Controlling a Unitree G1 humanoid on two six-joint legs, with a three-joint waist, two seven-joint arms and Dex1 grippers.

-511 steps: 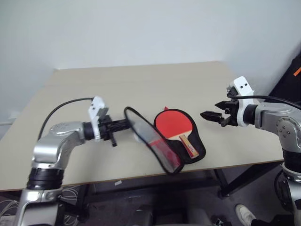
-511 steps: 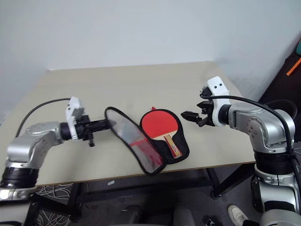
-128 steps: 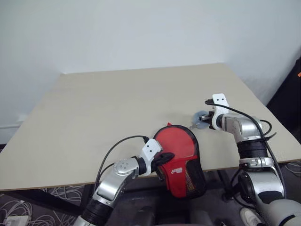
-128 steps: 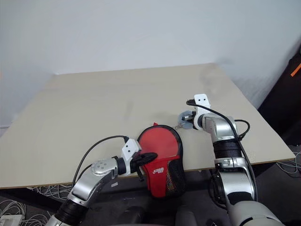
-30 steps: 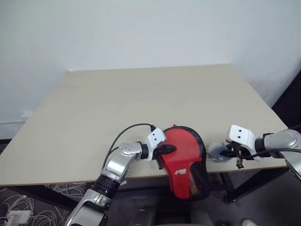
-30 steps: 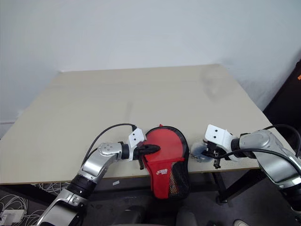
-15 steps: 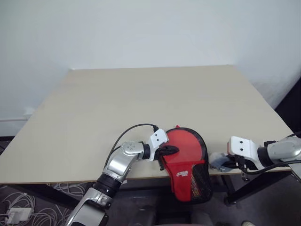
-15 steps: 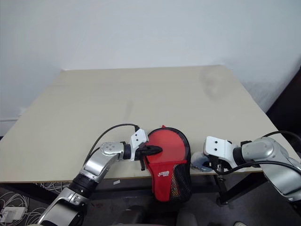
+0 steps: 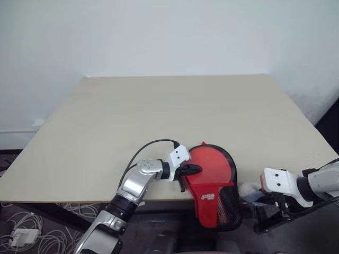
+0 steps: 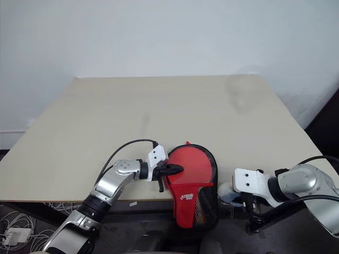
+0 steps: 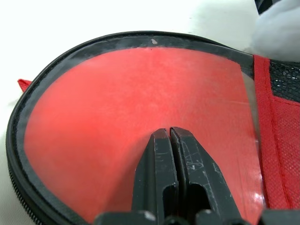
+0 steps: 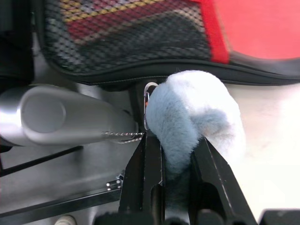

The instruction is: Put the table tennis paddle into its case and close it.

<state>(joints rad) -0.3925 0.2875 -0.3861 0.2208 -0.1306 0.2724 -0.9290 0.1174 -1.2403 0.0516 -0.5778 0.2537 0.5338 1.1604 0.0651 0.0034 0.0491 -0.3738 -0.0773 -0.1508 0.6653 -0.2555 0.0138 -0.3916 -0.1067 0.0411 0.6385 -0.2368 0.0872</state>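
Pale wall behind, and a light wooden table [image 9: 159, 106] whose near edge carries all the work. Our left gripper [image 9: 192, 169], fingers pressed together, pins the red fabric paddle-shaped case [image 9: 212, 172] at that near edge, its black-mesh narrow end overhanging. The table tennis paddle sits inside, its red face [image 11: 140, 117] showing through the case's clear panel. Our right gripper [image 12: 176, 154] is clamped on a fluffy blue-grey pompom zip pull [image 12: 194, 122] beside the mesh end. We judge zipping is underway; next we should draw the pull along the black edging while we pin the case.
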